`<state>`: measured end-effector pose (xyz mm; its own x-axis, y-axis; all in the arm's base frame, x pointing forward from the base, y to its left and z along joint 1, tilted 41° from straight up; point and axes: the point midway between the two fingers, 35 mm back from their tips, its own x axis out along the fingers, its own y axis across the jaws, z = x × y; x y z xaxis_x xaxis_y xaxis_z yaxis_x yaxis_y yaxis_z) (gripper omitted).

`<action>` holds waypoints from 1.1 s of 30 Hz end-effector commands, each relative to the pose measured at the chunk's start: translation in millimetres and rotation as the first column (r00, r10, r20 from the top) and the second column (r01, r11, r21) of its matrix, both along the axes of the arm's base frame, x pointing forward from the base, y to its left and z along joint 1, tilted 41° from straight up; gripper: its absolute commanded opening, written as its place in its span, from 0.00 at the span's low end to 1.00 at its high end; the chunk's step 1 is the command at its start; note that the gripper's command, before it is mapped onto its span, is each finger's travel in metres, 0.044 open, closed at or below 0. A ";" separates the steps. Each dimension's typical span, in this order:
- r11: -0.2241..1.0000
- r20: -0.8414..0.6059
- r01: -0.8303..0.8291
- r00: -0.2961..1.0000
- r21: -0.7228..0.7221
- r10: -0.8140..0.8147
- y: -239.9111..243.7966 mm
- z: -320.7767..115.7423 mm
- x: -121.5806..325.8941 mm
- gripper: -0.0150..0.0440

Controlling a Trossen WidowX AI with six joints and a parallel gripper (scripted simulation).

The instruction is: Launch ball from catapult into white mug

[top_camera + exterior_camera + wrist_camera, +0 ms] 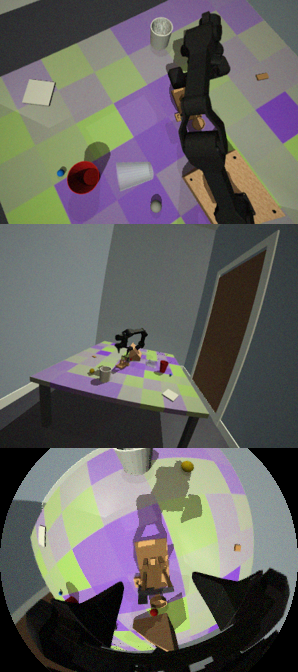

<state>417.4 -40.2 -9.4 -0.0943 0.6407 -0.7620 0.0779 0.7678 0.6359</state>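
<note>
The fingers [176, 78] [118, 348] stand almost fully open, holding nothing, above the wooden catapult [178, 96] [121, 365] [152, 573]. A red ball [131, 359] [154, 612] is beside the catapult's round cup [198, 123] [158, 601]; whether they touch is unclear. Beyond the catapult's far end, the white mug [160, 37] [105, 375] [135, 462] stands upright on the table [141, 110] [114, 399] [100, 555], near a yellow ball [92, 370] [187, 466].

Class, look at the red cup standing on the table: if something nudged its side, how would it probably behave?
The red cup would probably tip fairly easily, since it stands tall and looks narrower at its base than its rim. Once over, its round, tapered wall suggests it might roll in a curve.
</note>
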 end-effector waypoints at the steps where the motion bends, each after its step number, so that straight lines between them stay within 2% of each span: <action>1: 1.000 0.037 0.016 0.999 -0.015 -0.016 -25.8 28.2 3.3 1.00; 2: 1.000 0.037 0.016 0.999 -0.015 -0.016 -25.8 28.2 3.3 1.00; 3: 1.000 0.018 0.012 1.000 -0.005 -0.012 -13.0 12.3 1.5 0.96; 7: 1.000 0.033 -0.011 0.999 -0.003 0.011 -5.7 8.9 -17.2 0.78; 8: 1.000 0.038 -0.019 0.999 -0.002 0.019 -3.3 7.8 -23.5 0.76; 18: 0.996 0.083 -0.091 0.992 0.005 0.090 24.5 -5.2 -98.9 0.76; 31: 0.984 0.135 -0.177 0.976 0.012 0.173 65.6 -21.8 -221.7 0.76; 33: 0.984 0.137 -0.180 0.975 0.012 0.177 66.9 -23.2 -228.2 0.76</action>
<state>207.3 22.0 -28.9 -0.1059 0.6451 -0.7567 -0.1260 0.7462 0.6537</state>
